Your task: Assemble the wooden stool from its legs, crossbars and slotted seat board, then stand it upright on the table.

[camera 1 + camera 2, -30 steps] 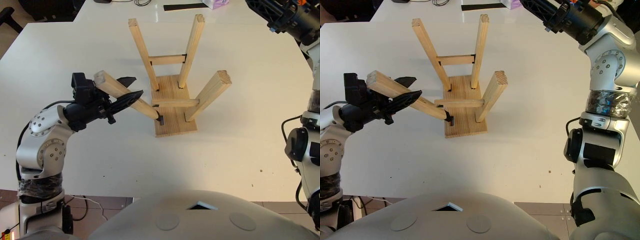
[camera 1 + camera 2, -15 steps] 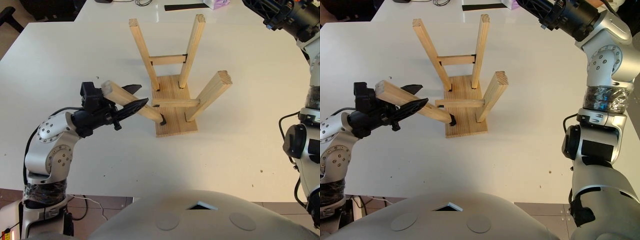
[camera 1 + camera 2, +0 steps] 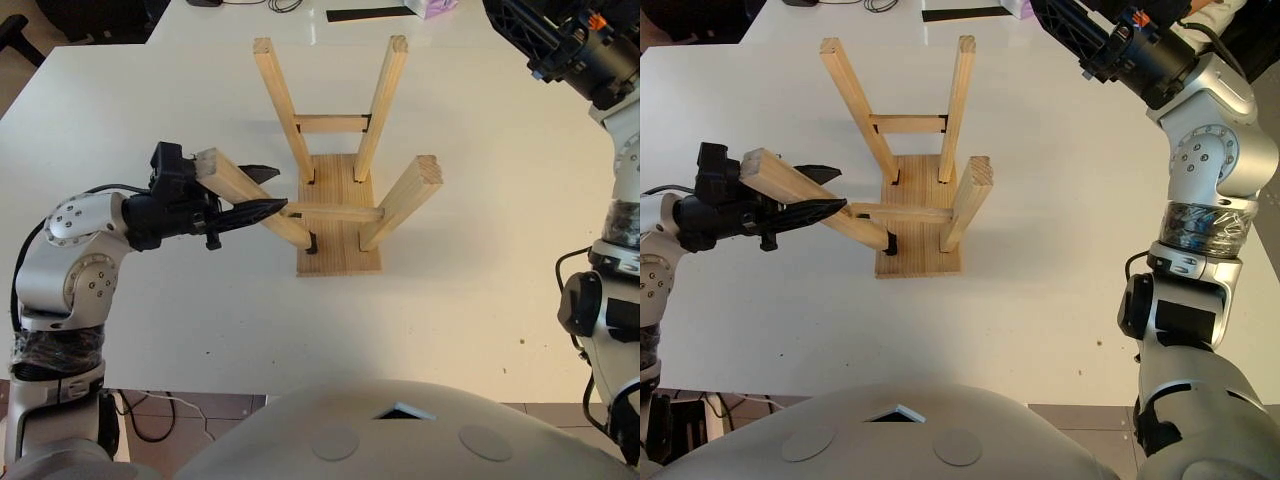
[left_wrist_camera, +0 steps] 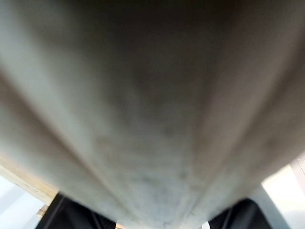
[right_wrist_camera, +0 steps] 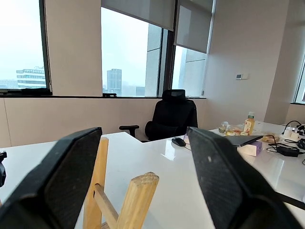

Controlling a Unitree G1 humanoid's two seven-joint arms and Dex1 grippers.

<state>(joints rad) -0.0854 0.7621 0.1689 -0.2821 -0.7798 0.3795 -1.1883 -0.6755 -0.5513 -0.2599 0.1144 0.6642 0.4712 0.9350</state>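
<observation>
Left arm low over tabletop (image 3: 150, 90), left gripper (image 3: 276, 188) clamped on slanted leg (image 3: 226, 176); leg's lower end at seat board (image 3: 340, 258), top leans left. Right gripper (image 5: 145, 143) raised, wide apart.

The seat board (image 3: 340, 262) is pale honey wood with fine straight grain. The legs (image 3: 380, 105) and crossbars (image 3: 332, 123) on it are the same light, unpainted wood, as is the slanted leg (image 3: 235, 181). Small black brackets (image 3: 312, 243) mark the joints at the seat board. The table (image 3: 480, 250) under it is glossy white. The left gripper (image 3: 278, 188) is black; the right gripper (image 5: 143, 136) is black too, with orange flecks (image 3: 597, 19). Beyond the seat board lie a black strip (image 3: 368, 13) and a lilac box (image 3: 432, 6).
</observation>
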